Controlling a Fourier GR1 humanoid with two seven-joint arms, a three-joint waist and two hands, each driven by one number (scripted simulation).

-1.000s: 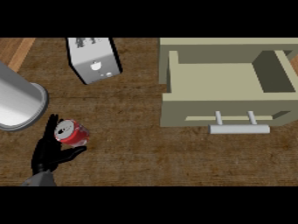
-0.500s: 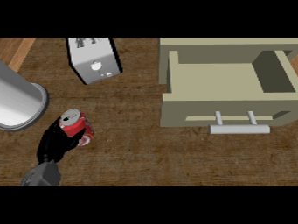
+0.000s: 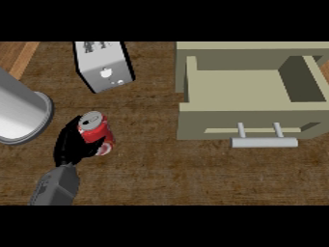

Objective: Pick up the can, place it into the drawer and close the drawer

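The red can with a silver top shows at the lower left of the head view, tilted a little. My left hand is curled round its left side and shut on it, and its grey forearm comes in from the lower edge. Whether the can's base touches the wooden counter is hidden by the fingers. The beige drawer stands pulled open at the right, with nothing in it, and its grey handle faces me. My right hand is not in view.
A large grey cylinder lies at the left edge, close to the can. A white box-shaped object stands at the back, left of the drawer. Bare wood lies between the can and the drawer front.
My left hand's fingers have closed round the can. The can has shifted up and to the right in the view and now looks larger.
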